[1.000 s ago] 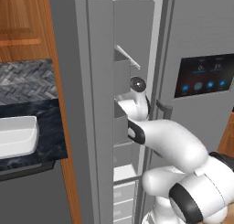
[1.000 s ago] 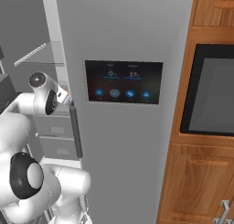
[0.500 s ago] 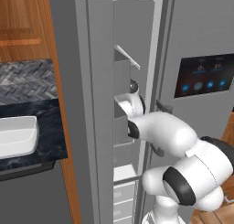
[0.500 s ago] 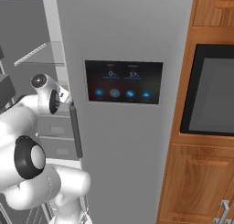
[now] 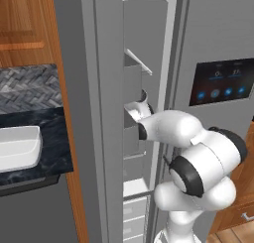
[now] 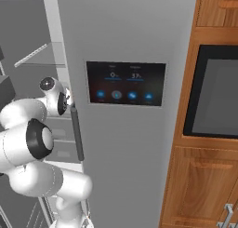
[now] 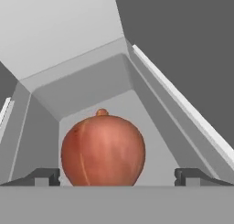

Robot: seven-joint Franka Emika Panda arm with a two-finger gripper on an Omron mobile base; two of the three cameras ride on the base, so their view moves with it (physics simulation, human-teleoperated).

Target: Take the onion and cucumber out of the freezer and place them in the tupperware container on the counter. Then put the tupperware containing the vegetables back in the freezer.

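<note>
One onion (image 7: 103, 148) is sitting in a grey freezer (image 5: 136, 83) compartment, between the two fingertips (image 7: 45, 176) of the gripper (image 7: 117, 177), nearer the left one. The jaws are standing wide apart, seemingly clear of its skin. One white tupperware container (image 5: 18, 147) is resting on the counter (image 5: 34, 167).

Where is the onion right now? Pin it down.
In the hand view the onion sits on the grey floor of a freezer compartment, between the open pincer fingertips, nearer the left one.

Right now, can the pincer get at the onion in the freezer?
Probably yes. In the hand view the onion sits straight ahead between the open pincer's fingertips, with nothing between them on the grey freezer shelf.
</note>
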